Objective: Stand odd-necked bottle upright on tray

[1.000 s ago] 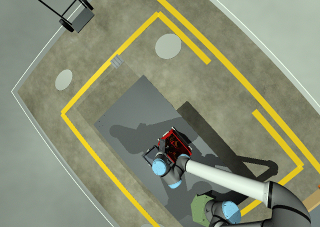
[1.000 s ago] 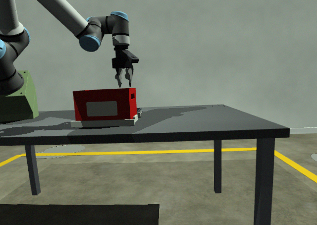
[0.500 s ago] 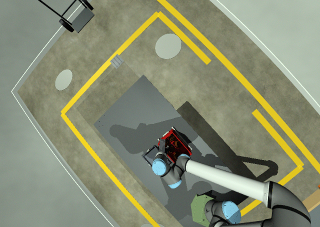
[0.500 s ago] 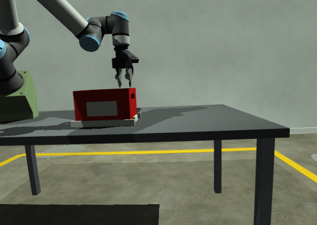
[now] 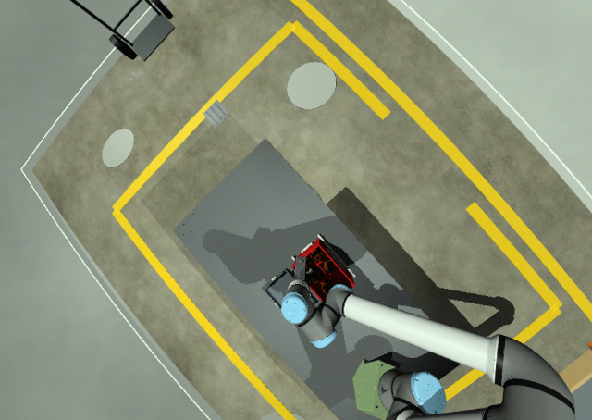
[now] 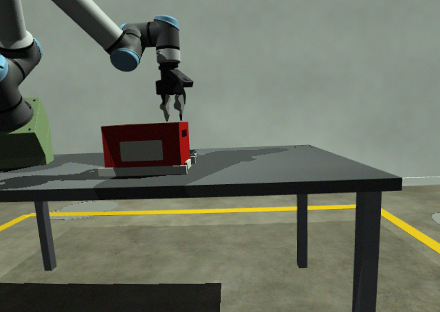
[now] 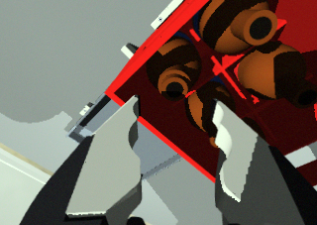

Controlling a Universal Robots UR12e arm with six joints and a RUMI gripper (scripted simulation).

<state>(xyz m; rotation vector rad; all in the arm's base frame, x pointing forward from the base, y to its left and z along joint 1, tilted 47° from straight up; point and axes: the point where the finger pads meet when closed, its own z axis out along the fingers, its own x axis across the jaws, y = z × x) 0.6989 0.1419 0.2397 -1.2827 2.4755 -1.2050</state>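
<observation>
The red crate (image 5: 311,247) (image 6: 141,132) (image 7: 167,34) stands on the table with brown bottles inside. In the wrist view one bottle (image 7: 218,32) is at the top, one bottle (image 7: 170,56) at the left, one bottle (image 7: 263,68) at the right with its mouth in shadow, and one bottle (image 7: 197,108) partly behind the right finger. A fifth is not clearly visible. I cannot tell which neck differs. My gripper (image 6: 174,119) (image 7: 174,98) is partly open and empty, pointing down just above the crate's rim. The tray (image 7: 154,146) lies beside the crate, partly hidden by the arm and crate.
The dark grey table (image 5: 239,181) (image 6: 302,166) carries the crate and tray. A green robot base (image 5: 375,387) (image 6: 38,138) is at its end. Pale brackets (image 6: 145,170) run along the crate's foot. The crate's walls and red dividers (image 7: 230,78) surround the bottles.
</observation>
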